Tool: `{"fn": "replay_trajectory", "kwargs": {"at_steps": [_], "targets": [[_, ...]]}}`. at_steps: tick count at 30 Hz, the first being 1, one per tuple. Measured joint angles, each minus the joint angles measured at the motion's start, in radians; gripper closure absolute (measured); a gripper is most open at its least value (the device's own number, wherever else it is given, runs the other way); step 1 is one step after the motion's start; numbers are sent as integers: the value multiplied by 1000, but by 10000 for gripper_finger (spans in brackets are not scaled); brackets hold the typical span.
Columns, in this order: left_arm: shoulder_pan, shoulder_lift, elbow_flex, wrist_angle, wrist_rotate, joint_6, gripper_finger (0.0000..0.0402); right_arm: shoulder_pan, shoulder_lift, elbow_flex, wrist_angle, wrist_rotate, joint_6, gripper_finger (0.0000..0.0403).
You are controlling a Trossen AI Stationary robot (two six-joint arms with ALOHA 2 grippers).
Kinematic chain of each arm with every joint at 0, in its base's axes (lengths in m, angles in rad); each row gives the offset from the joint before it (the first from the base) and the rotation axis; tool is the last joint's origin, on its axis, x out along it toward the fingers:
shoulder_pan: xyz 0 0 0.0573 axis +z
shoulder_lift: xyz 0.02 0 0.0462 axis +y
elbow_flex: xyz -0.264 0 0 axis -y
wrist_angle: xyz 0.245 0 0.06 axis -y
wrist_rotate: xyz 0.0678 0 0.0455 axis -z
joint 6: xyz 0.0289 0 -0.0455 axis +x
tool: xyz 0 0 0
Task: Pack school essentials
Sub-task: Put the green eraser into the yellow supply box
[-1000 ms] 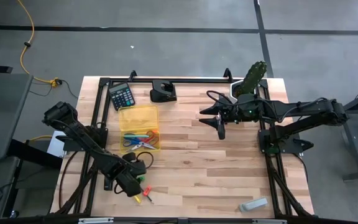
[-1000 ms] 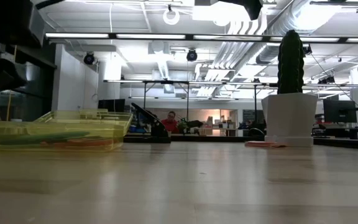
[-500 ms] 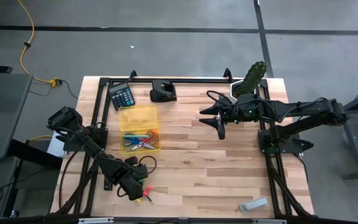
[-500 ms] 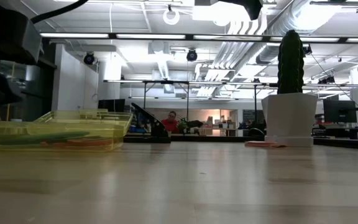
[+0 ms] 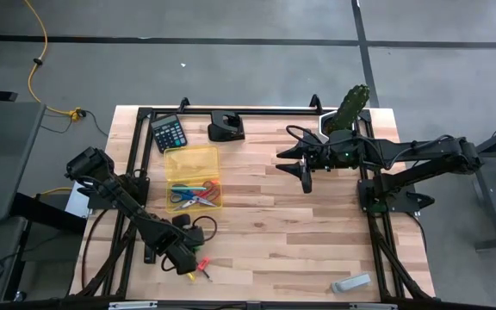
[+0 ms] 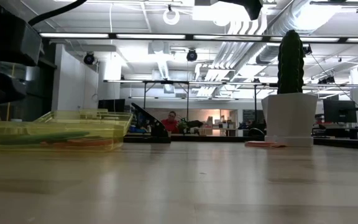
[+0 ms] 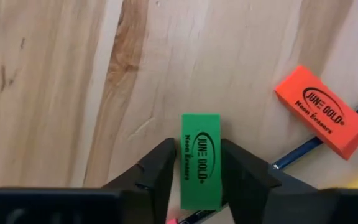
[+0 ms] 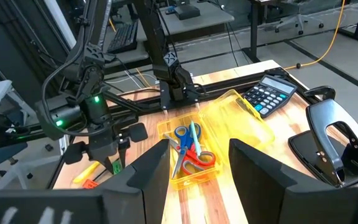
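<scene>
— Two arms, and only one is busy. The left gripper (image 7: 199, 163) is down at the near left part of the table (image 5: 300, 232), its fingers (image 7: 157, 171) set either side of a green eraser (image 7: 200, 160). They look to touch its long sides, so I'd say it's pinched.

— Is the eraser lifted or lying flat?

— Can't tell from the wrist view, and from above the arm covers it. An orange eraser (image 7: 321, 112) lies just beside it, apart from it, and a thin blue pen (image 7: 316, 144) runs partly under that one. A bit of yellow at the frame's edge is cut off.

— And the other essentials?

— In the yellow tray (image 5: 193, 158), left of centre: the blue-handled scissors (image 5: 182, 195) and red-handled scissors (image 5: 207, 193) lie together. From table level you see only a green and a reddish streak through the tray's wall (image 6: 55, 132). By the near edge, beside the left arm, small red and yellow bits (image 5: 201, 269) show from above; too small to name.

— The right arm?

— Right gripper (image 5: 306, 177) hangs over the table's middle right, fingers apart, holding nothing. Behind it stands the cactus (image 5: 349, 107) in its white pot. At the back sit a calculator (image 5: 168, 132) and a black hole punch (image 5: 226, 127). A grey thing (image 5: 351, 282) lies at the near right; I can't make it out.
</scene>
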Motion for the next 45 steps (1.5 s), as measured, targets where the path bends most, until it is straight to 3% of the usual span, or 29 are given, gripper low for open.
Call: {"fn": "replay_trajectory", "kwargs": {"at_steps": [5, 12, 18, 22, 28, 31, 35, 38, 45], "targets": [[2, 0, -1, -7, -2, 2, 329, 0, 0, 0, 0, 0, 0, 245], [27, -46, -10, -24, 18, 3, 327, 0, 0, 0, 0, 0, 0, 245], [99, -236, -10, -70, -16, 94, 326, 0, 0, 0, 1, 0, 0, 245], [165, -428, -9, -23, -103, 191, 326, 0, 0, 0, 1, 0, 0, 245], [263, -706, -6, 255, -323, 454, 326, 0, 0, 0, 13, 0, 5, 245], [317, -801, -6, 452, -361, 640, 326, 0, 0, 0, 29, 0, 5, 245], [398, -868, -50, 717, -257, 808, 326, 0, 0, 0, 66, 0, 8, 245], [459, -883, -130, 871, -170, 814, 326, 0, 0, 0, 102, 0, 8, 245], [535, -864, -220, 960, -117, 799, 326, 0, 0, 0, 178, -16, 8, 245]]}}
